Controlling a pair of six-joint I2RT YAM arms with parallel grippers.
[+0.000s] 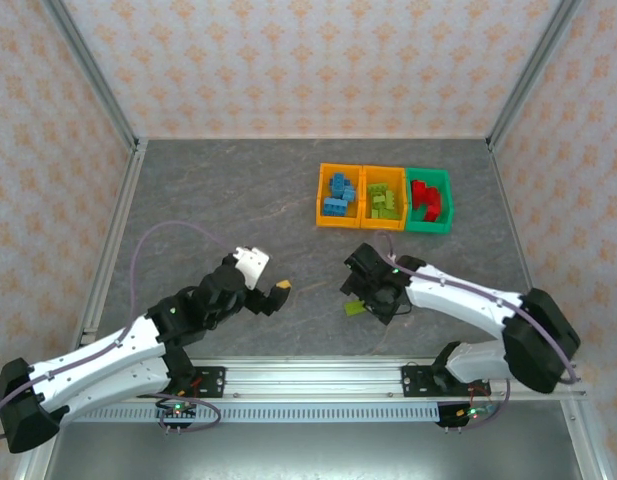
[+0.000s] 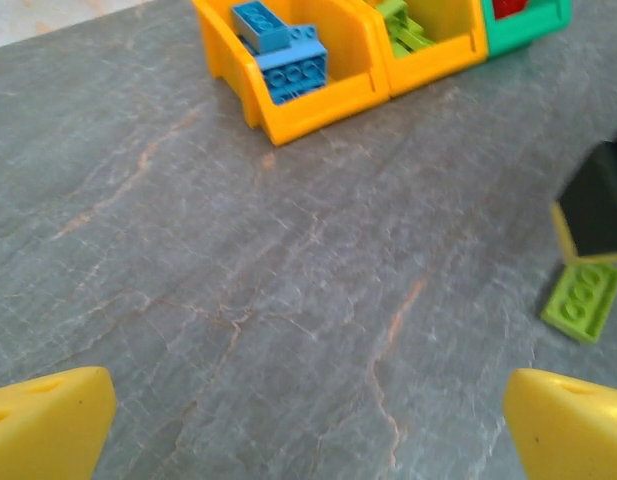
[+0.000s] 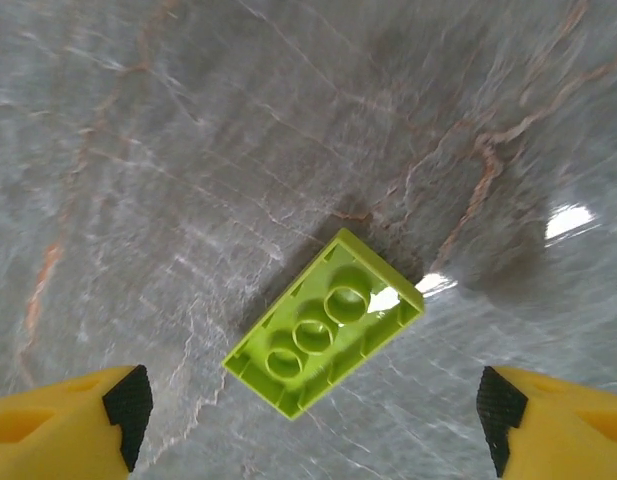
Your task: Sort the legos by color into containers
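Grey, veined surface (image 1: 238, 190) and pale patterned walls (image 1: 288, 60) frame what I see.

Through the right wrist camera, my right tool (image 3: 313, 415) hangs open. Its yellow, black-padded fingers (image 3: 123, 405) stand wide on either side of a single lime green brick (image 3: 323, 325) and do not touch it. The brick lies diagonally on the surface, three round hollows facing up. From above, that tool (image 1: 373, 290) sits just over the brick (image 1: 355, 308), near the middle of the surface.

My left tool (image 2: 308, 425) is open too, with bare surface between its yellow tips. From overhead it (image 1: 268, 282) hovers well to the left of the brick.

Further back, three bins touch in a row. An orange bin (image 1: 323, 195) holds blue bricks (image 1: 339, 190), a second orange bin (image 1: 383, 224) holds lime green bricks (image 1: 384, 203), and a green bin (image 1: 445, 178) holds red bricks (image 1: 426, 198).
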